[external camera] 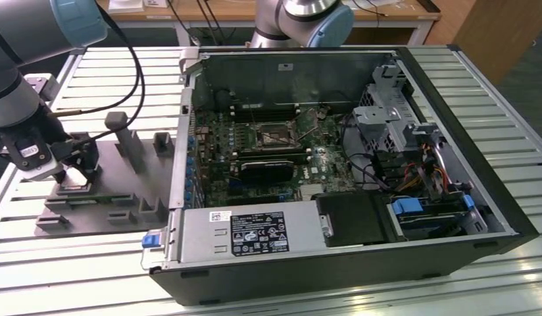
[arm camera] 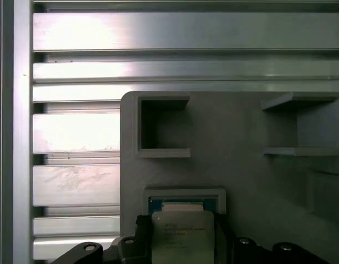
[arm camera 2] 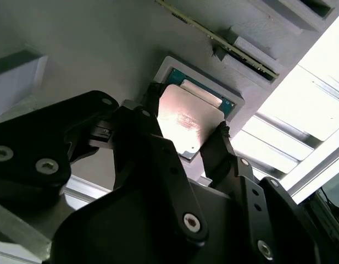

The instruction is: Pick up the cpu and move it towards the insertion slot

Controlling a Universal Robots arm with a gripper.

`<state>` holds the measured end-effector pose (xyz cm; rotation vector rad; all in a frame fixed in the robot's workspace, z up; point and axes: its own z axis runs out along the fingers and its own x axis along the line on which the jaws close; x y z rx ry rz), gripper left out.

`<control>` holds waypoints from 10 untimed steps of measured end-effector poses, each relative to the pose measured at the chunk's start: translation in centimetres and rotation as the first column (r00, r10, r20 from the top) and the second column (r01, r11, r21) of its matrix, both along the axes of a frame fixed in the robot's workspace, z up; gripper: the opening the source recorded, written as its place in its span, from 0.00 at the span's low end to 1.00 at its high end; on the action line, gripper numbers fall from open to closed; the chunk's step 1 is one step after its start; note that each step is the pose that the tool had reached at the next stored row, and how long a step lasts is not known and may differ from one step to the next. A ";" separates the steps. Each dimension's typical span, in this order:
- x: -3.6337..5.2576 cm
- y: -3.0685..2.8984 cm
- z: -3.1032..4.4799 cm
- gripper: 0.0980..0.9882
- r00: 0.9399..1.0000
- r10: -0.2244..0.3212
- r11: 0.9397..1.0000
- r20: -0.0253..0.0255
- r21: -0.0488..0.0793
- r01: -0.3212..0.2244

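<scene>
The cpu [arm camera 2: 185, 118] is a small silvery square chip, also seen in the first wrist view as the cpu [arm camera: 183, 236]. My gripper [external camera: 73, 176] is open around it, with one black finger [arm camera 2: 144, 129] at each of two opposite edges. The chip sits in its square pocket [arm camera: 184, 193] in the grey plastic fixture [external camera: 122, 164], with a teal rim showing in the pocket beyond it. The insertion slot [external camera: 273, 135], a shiny metal frame with a dark centre, lies on the motherboard inside the open computer case, far to the exterior view's right of the gripper.
The open black computer case [external camera: 341, 263] lies on a slatted aluminium table [external camera: 481, 92]. Its left wall [external camera: 185, 131] stands between fixture and motherboard. A black heatsink block [external camera: 266, 171] sits near the socket. Grey posts [external camera: 122, 135] rise from the fixture. A second arm's base [external camera: 302, 20] stands behind the case.
</scene>
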<state>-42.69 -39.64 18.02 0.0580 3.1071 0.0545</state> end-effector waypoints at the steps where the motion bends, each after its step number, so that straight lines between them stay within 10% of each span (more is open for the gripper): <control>1: 0.00 0.00 0.00 0.50 1.000 0.000 1.000 0.000 0.000 0.000; 10: 0.00 0.00 0.56 0.50 1.000 0.000 1.000 0.000 -0.001 0.000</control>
